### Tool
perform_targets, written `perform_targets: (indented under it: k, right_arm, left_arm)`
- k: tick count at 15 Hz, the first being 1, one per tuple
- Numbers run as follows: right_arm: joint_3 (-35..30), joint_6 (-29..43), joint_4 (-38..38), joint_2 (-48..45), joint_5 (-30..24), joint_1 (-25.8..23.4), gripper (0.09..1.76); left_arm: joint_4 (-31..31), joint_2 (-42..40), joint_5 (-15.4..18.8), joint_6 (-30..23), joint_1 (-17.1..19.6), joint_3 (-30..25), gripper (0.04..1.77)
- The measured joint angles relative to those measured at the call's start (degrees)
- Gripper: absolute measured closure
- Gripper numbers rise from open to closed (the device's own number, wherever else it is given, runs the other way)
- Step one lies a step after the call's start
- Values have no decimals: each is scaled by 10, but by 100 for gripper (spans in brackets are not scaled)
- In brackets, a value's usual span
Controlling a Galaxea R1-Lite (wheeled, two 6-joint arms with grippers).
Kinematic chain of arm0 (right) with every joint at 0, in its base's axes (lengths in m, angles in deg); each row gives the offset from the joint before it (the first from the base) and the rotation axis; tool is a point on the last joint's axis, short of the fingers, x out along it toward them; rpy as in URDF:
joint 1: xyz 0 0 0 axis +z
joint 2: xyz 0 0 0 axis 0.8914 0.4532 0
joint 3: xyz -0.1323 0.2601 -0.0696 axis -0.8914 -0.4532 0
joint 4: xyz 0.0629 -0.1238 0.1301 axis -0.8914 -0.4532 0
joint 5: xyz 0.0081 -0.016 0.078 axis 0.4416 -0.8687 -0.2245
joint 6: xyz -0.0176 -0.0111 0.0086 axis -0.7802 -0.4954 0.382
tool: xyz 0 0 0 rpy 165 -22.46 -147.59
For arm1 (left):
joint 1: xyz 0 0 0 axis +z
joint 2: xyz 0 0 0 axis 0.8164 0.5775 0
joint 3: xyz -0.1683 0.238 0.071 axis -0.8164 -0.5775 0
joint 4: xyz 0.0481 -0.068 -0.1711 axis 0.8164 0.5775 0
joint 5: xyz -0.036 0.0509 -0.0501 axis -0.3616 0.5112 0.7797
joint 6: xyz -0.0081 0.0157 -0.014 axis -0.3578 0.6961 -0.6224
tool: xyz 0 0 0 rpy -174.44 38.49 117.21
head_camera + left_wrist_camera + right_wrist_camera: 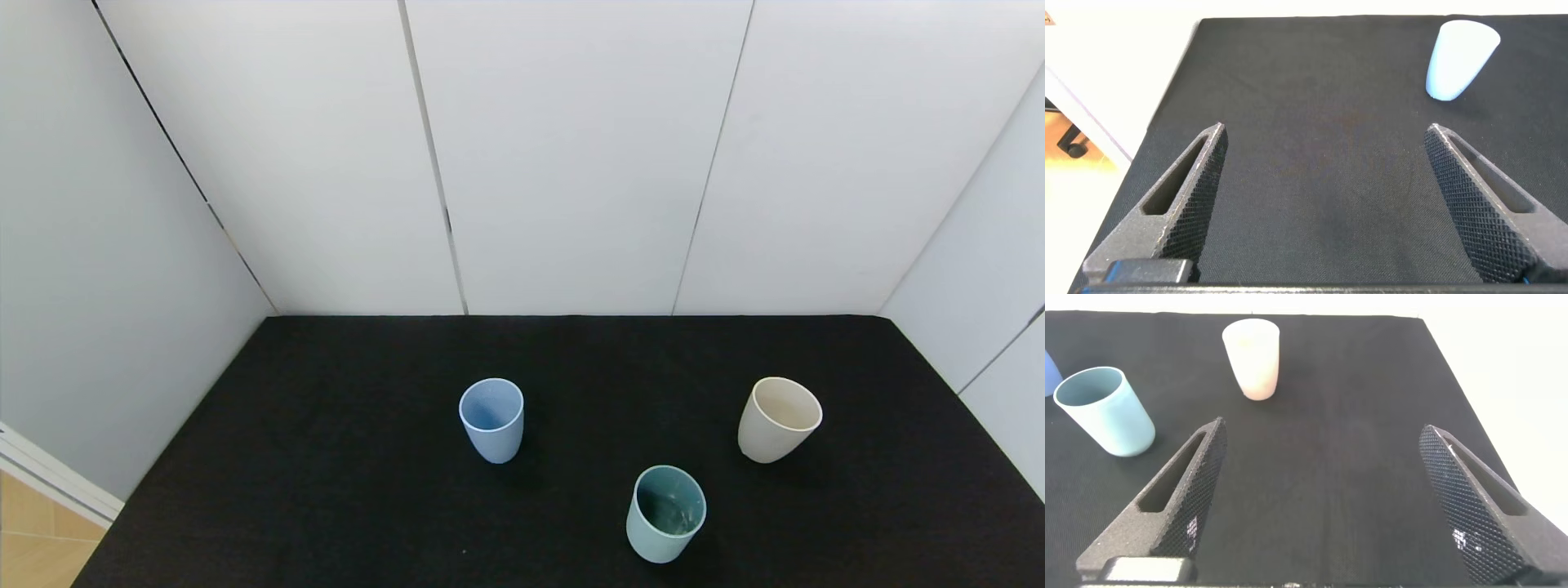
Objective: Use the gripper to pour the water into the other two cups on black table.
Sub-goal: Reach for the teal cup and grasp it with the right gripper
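Three tumblers stand upright on the black table (326, 457). The light blue cup (491, 420) is at the middle, the cream-beige cup (778, 419) to the right, and a teal-green cup (666, 513) nearest me, with a faint sheen of water (671, 516) inside. Neither arm shows in the head view. My left gripper (1325, 135) is open over bare cloth, the light blue cup (1460, 60) far ahead of it. My right gripper (1321, 433) is open with nothing between its fingers; the teal-green cup (1106, 410) and cream-beige cup (1254, 358) stand ahead of it.
White wall panels (571, 155) close the table's far and side edges. A strip of wooden floor (37, 539) shows past the table's left front corner. The table's left edge (1167, 106) lies near my left gripper.
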Motion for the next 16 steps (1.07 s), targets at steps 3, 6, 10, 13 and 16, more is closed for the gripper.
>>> perform_targets:
  k: [3, 6, 10, 13, 16]
  right_arm:
    - [0, 7, 2, 0, 0, 0, 14]
    - [18, 7, -7, 3, -9, 0, 14]
    - [106, 18, -51, 64, -12, 3, 14]
    - [175, 21, -57, 164, -12, 8, 14]
    - [235, 22, -56, 280, -13, 10, 14]
  left_arm:
    - [0, 0, 0, 0, 0, 0, 9]
    - [0, 0, 0, 0, 0, 0, 9]
    - [0, 0, 0, 0, 0, 0, 9]
    - [0, 0, 0, 0, -1, 0, 9]
    - [0, 0, 0, 0, 0, 0, 9]
